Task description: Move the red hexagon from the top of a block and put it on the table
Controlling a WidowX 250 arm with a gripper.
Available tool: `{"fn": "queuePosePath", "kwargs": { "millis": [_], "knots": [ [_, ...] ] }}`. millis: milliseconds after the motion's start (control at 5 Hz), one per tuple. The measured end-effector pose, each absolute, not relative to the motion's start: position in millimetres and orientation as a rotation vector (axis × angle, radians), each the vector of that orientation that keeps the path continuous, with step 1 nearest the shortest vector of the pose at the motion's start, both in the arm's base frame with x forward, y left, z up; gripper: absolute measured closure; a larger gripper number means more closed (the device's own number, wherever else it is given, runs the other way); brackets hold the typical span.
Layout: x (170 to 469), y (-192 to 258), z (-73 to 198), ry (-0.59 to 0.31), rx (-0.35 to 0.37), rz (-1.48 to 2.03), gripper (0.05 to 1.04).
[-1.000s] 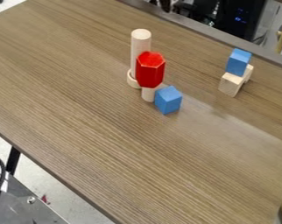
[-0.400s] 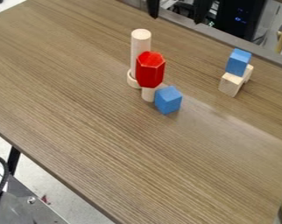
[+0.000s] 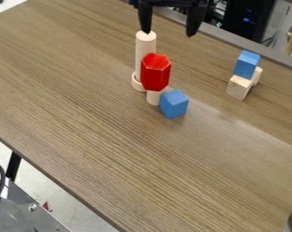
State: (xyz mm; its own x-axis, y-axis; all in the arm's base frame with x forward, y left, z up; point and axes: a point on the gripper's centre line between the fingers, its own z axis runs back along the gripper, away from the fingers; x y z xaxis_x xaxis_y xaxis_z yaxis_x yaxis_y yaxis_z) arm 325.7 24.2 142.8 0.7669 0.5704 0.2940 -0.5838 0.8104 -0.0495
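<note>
We see the gripper (image 3: 169,34) at the top edge, its 2 fingers spread apart with nothing between them. Our red hexagon (image 3: 156,72) stands upright on 1 pale block (image 3: 154,98), well below the gripper. Just beside that block, we have 1 blue cube (image 3: 174,104) on the table (image 3: 130,158). Behind the hexagon we see 1 tall cylinder (image 3: 146,50). Toward the right, 1 blue block (image 3: 246,64) sits on pale wood (image 3: 240,87).

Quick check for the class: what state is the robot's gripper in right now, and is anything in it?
Gripper: open, its two fingers spread apart, holding nothing.
</note>
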Motion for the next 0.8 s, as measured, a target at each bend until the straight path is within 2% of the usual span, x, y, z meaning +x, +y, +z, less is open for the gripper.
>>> {"fn": "queuePosePath", "kwargs": {
  "millis": [200,800],
  "knots": [
    [324,26,126,-0.287,0.043,0.632,0.083],
    [320,28,112,-0.281,0.039,0.734,0.083]
  ]
}}
